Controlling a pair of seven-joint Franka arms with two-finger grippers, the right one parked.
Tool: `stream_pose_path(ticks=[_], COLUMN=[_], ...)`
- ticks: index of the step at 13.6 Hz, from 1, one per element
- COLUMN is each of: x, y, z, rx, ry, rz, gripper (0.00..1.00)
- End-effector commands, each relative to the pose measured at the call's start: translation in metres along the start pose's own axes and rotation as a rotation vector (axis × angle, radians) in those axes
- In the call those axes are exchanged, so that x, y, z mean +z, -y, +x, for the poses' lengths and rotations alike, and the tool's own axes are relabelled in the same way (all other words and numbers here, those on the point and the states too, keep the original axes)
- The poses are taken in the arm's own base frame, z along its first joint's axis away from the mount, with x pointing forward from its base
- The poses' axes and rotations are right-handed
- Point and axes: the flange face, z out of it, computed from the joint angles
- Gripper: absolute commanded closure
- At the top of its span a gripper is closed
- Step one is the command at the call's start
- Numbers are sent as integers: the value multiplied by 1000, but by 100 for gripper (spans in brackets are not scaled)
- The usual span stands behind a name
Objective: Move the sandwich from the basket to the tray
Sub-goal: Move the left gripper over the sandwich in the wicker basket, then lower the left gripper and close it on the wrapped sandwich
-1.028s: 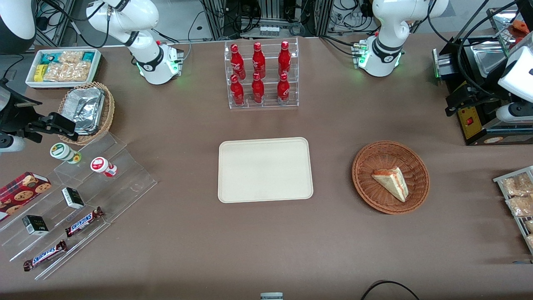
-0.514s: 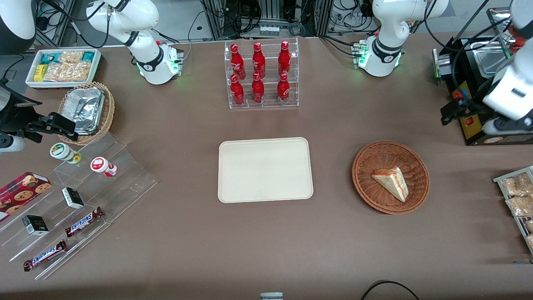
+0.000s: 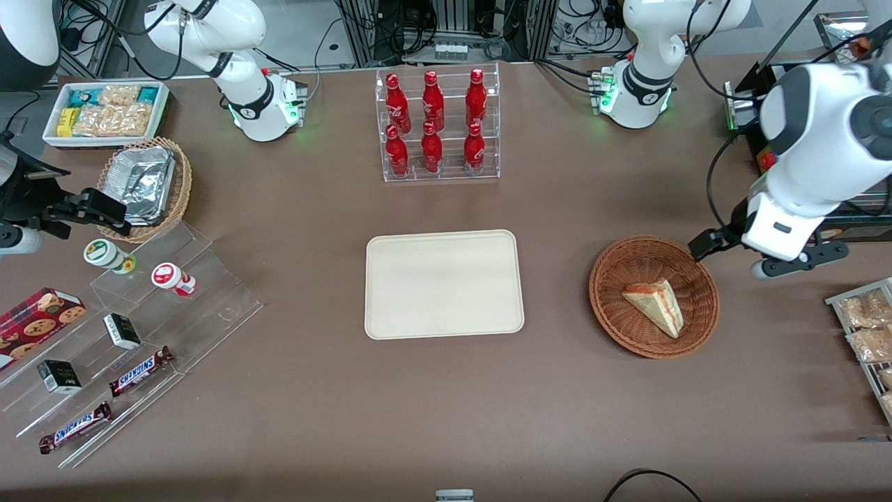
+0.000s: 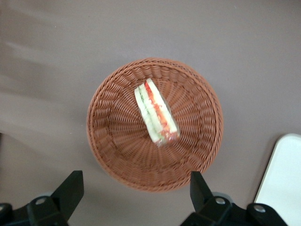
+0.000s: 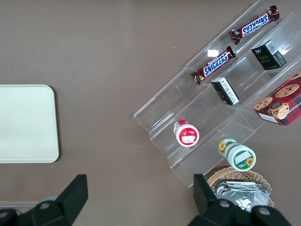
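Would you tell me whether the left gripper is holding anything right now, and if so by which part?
Nothing is held. The gripper hangs open above the basket, and the sandwich lies untouched in it.

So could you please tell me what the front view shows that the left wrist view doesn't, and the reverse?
Only the front view shows the rack of red bottles, the chocolate bars, the foil-tray basket and the whole tray. Only the left wrist view shows the sandwich's red and green filling edge-on. Both show the sandwich lying in the basket, with the tray beside it, bare where visible.
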Motion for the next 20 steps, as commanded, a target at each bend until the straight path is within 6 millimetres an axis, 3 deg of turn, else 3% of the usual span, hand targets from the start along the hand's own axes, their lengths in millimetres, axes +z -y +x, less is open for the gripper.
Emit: stream_pose_path(ticks=[1,6,10,17,18,19,20], x=[36,114,150,188,193,200,207], y=[-1,-5,-21,-21,-21,-22,-22], z=[-6,-12,-19,-19,-18,-17,-18], rx=[-133,-296,-328,-332,-346,-358,-362], ry=[-33,-61,-35,-11,-12,-10,-3], rz=[0,-37,-28,-16,-19,-19,-13], gripper=[0,0,0,1,13,47,74])
